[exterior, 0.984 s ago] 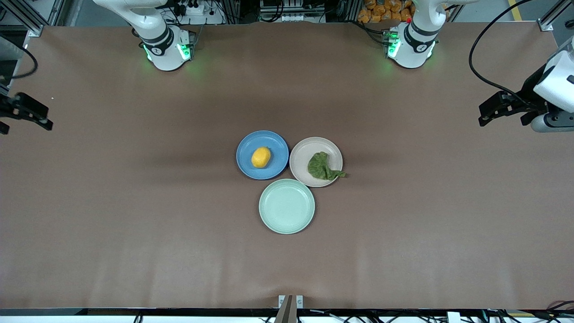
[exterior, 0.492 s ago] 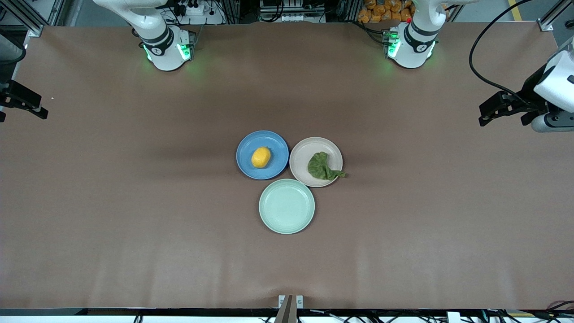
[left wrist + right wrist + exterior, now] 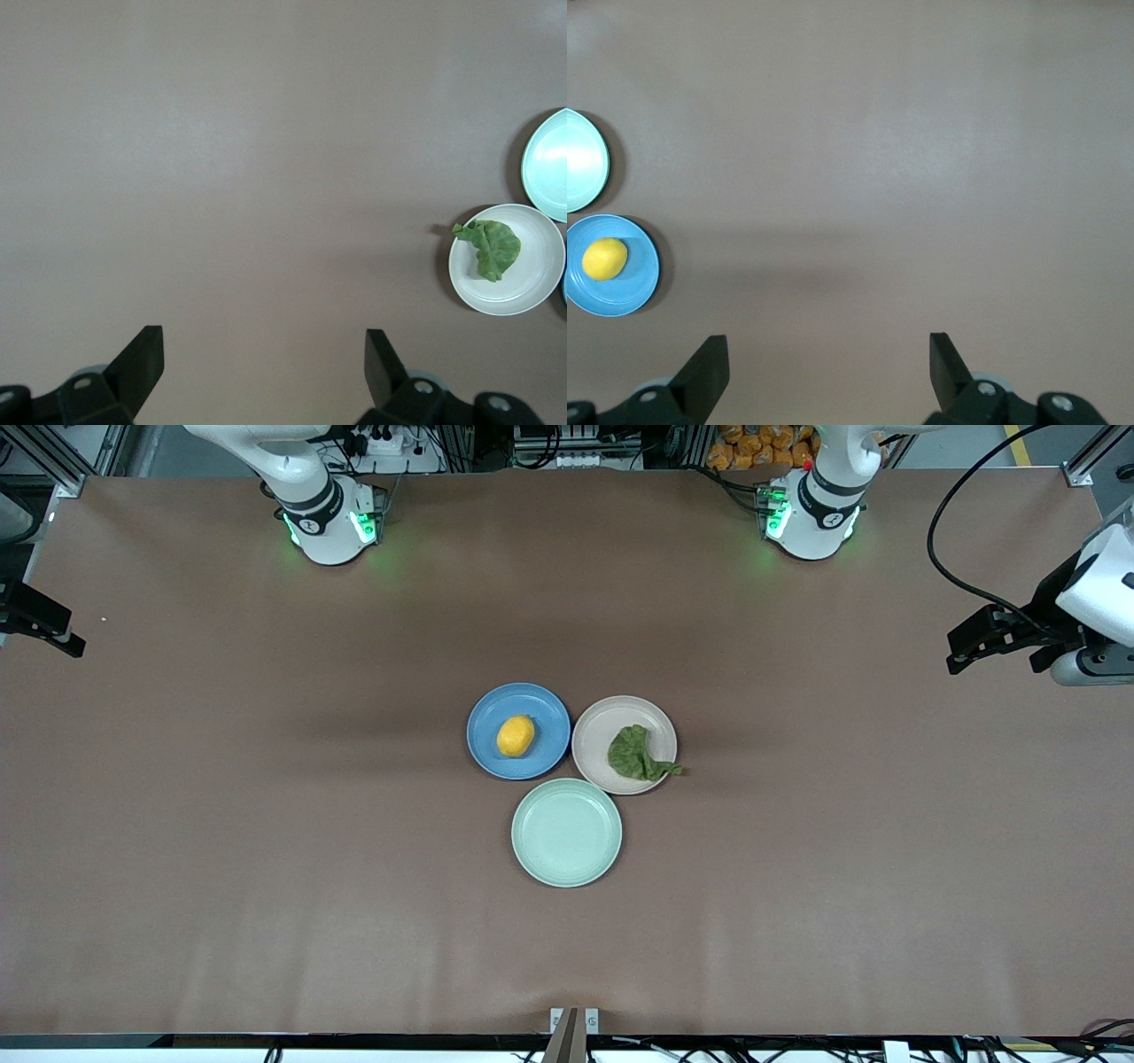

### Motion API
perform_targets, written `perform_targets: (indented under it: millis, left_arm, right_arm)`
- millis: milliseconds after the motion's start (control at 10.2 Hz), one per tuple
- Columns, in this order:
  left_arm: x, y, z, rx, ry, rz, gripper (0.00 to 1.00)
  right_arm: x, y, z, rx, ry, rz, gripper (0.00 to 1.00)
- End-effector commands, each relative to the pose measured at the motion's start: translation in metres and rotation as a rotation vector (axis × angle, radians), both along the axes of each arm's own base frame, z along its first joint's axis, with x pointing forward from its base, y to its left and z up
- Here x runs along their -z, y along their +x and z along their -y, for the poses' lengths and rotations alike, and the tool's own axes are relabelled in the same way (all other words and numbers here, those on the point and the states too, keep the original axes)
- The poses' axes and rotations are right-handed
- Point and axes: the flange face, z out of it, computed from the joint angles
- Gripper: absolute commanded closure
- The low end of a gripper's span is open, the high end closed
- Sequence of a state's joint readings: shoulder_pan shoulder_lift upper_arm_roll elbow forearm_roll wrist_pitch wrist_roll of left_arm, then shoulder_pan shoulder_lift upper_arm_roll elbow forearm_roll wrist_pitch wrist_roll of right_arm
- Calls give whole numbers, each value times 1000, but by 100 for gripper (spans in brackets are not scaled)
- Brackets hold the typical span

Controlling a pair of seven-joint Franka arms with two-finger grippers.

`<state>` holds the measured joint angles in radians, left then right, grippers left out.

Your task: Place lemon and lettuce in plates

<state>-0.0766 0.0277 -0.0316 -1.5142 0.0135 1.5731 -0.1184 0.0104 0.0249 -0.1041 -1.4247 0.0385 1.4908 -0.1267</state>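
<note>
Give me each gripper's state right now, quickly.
Left gripper: open, holding nothing, over bare table at the left arm's end.
Right gripper: open, holding nothing, over bare table at the right arm's end.

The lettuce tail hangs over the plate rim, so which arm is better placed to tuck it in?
Probably left. The lettuce lies on the beige plate, toward the left arm's end. The left end effector is open and empty over that end; the right end effector is open over the other end.
</note>
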Motion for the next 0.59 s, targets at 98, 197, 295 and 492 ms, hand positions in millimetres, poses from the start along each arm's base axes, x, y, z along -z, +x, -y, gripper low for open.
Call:
perform_targets:
  millis: [98,197,295,492]
  left_arm:
    - [-8,-1,-5,1,-13,0,0]
    - [-8,-1,-5,-4,-16,-1,0]
    - [-8,-1,-5,-4,-18,-1,0]
    - [-9,-2,-4,-3,-19,1,0]
  right_arm:
    - [-3,1,3,9,10,-5,0]
    - [-3,2,3,11,10,-5,0]
    - [-3,2,2,8,10,-5,0]
    - [-4,2,0,4,13,1,0]
